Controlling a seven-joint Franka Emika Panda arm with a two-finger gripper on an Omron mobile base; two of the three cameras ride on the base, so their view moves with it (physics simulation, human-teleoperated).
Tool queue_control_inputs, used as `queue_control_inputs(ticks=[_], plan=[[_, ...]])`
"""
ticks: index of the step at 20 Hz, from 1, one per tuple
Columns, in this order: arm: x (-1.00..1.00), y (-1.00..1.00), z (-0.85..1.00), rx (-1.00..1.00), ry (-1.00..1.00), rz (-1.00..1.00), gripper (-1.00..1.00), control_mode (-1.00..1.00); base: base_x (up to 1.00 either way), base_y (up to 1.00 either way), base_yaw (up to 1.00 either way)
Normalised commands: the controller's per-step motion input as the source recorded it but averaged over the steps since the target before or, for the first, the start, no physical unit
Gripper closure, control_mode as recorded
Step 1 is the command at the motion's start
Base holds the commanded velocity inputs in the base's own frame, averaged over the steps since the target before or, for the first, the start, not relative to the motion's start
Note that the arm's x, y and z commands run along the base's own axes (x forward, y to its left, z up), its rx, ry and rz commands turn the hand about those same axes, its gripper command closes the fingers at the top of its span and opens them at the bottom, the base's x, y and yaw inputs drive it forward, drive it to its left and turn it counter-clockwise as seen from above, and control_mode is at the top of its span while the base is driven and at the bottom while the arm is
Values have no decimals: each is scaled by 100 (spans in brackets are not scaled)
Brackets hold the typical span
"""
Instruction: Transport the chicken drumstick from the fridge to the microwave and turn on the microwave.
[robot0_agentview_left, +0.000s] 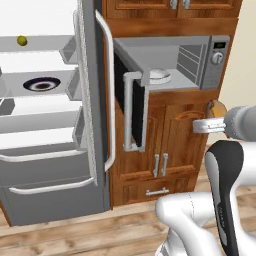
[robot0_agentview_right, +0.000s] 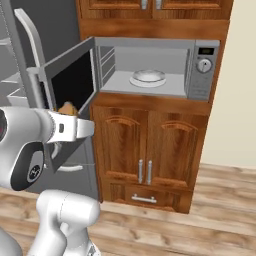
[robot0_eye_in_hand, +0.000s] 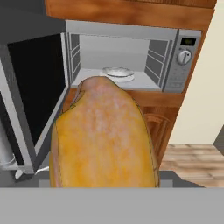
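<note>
Hand view: we see the chicken drumstick (robot0_eye_in_hand: 103, 138) looming large and golden directly in front of our gripper, held between its fingers and pointing toward the microwave (robot0_eye_in_hand: 131, 59). Our jaws stand wide, clamped on the meat's bulk; the fingertips themselves are hidden behind it. In the left base view a sliver of the drumstick (robot0_agentview_left: 217, 108) peeks out just past the gripper (robot0_agentview_left: 206, 125), and in the right base view it shows as a small tan lump (robot0_agentview_right: 68, 108) beside the hand (robot0_agentview_right: 82, 128).

Ahead of the gripper and somewhat above it, the microwave cavity lies open, with a pale round plate (robot0_eye_in_hand: 118, 73) on its floor. The microwave door (robot0_eye_in_hand: 37, 94) is swung wide to the gripper's left. The knob (robot0_eye_in_hand: 184, 57) and display panel sit on the far right of the appliance. Off beyond the door stands the fridge (robot0_agentview_left: 47, 112), its door open and shelves exposed.

We judge that the carrying step is under way, with the drumstick out of the fridge and not yet inside the oven. Next we would need to raise and advance the hand into the cavity, staying clear of the open door, set the meat on the plate, then let go.
</note>
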Motion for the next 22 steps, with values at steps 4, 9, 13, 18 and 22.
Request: queue_control_inputs(ticks=[4, 9, 13, 18, 22], plan=[[0, 0, 0, 0, 0, 0, 100, 100, 0, -49, 0], [0, 0, 0, 0, 0, 0, 100, 100, 4, -35, 0], [0, 0, 0, 0, 0, 0, 100, 100, 18, -25, 0], [0, 0, 0, 0, 0, 0, 100, 100, 30, -22, 0], [0, 0, 0, 0, 0, 0, 100, 100, 39, -24, 0]])
